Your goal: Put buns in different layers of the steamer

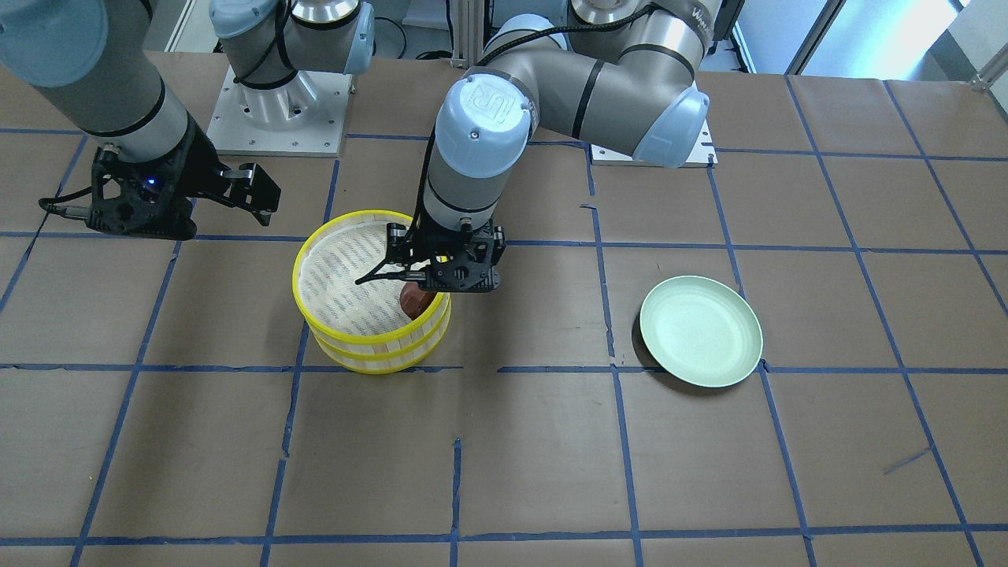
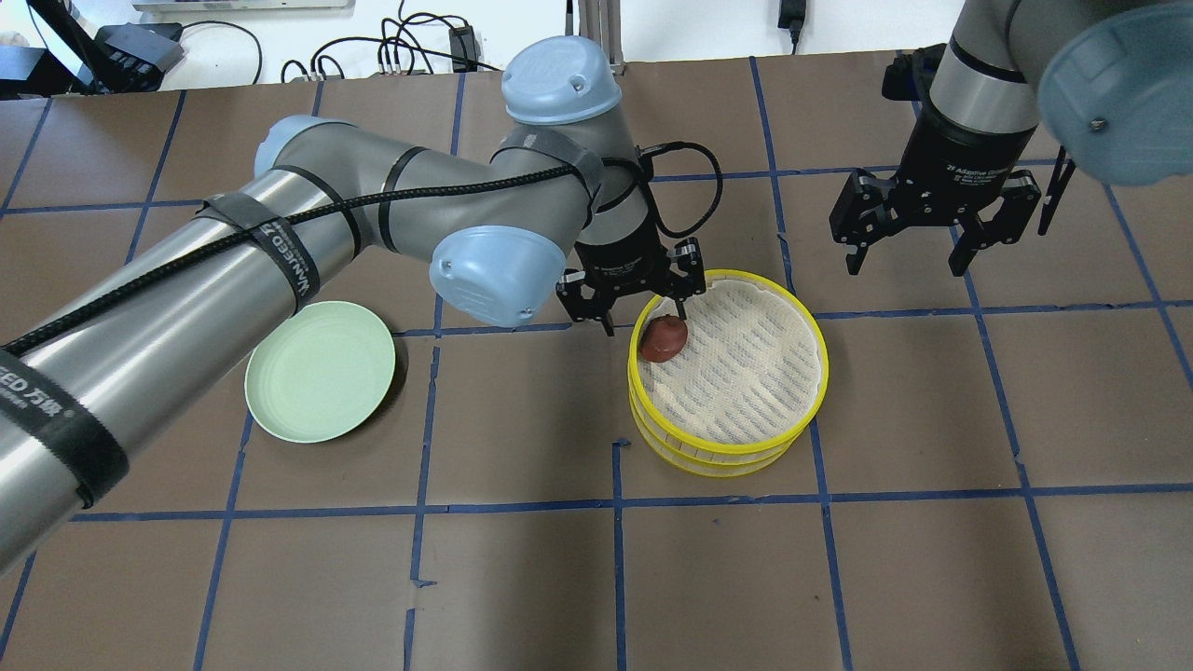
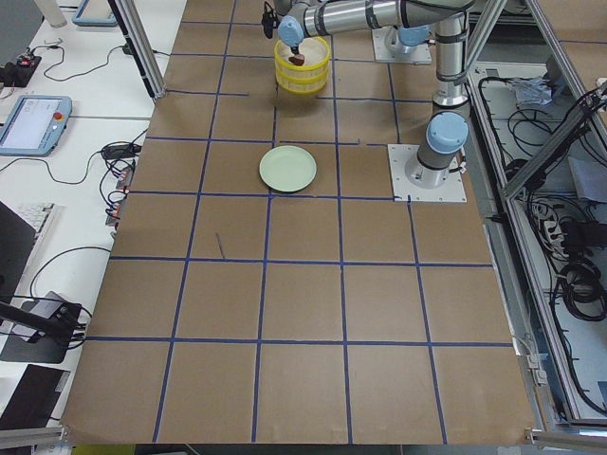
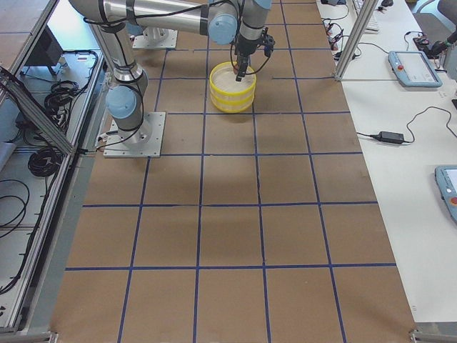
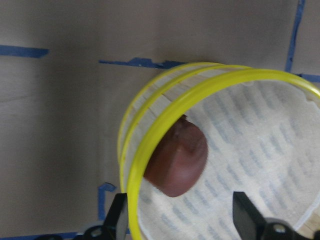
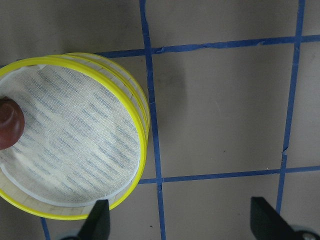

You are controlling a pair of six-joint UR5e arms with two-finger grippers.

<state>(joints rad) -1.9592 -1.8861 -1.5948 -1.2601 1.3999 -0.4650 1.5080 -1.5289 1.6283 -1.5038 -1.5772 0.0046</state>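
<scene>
Brown bun (image 2: 663,337) — in top steamer tray (image 2: 746,382)

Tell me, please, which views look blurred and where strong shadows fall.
Left wrist view: the steamer and the bun look soft, as they are very near the lens, and a dim band crosses the table beside them. Front-facing view: sharp; the plate throws a dark shadow at its lower left edge. Right wrist view: sharp and evenly lit.
</scene>
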